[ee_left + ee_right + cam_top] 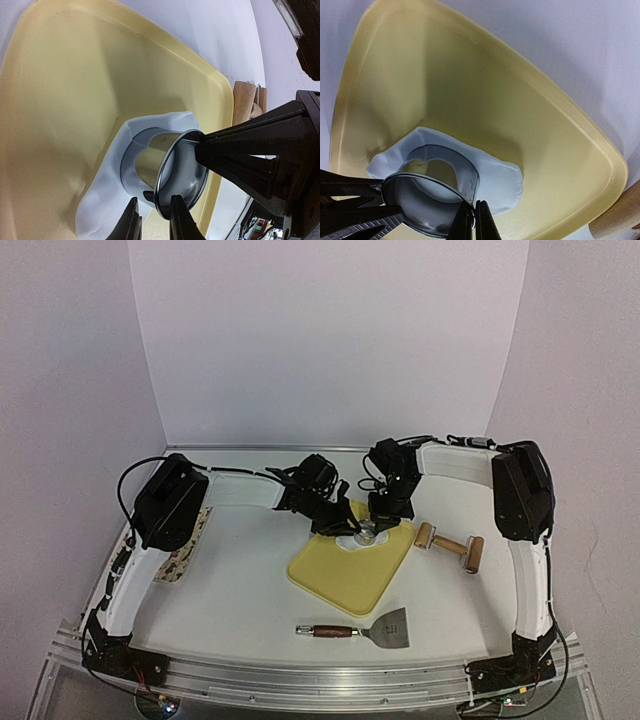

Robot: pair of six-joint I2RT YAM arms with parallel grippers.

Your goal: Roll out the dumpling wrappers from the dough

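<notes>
Noted at far left of the tabletop [250, 590] a patterned strip [190, 545], partly covered by the left arm. Traced that arm toward centre and found the left gripper [152, 210] low over the far part of a yellow cutting board [345, 575]. Found its jaws narrowly parted, one finger [131, 222] outside and the other inside the wall of a metal ring cutter [132, 170]. Cannot confirm a firm clamp on that wall.

Located the dough sheet [500, 175], white, thin and irregular in outline, flat on the board toward its far edge, directly under the cutter. Observed the cutter standing on the dough. Observed white dough inside the ring; cannot tell whether cut free or joined to the sheet.

Recorded a metal scraper [392, 628] with wooden handle on the tabletop, on the near side of the board and apart from it.

Found the right gripper [473, 212] opposite the left, jaws clenched on the cutter's rim.

Noted a wooden rolling pin [450, 545] on the tabletop just beside the board's right edge.
</notes>
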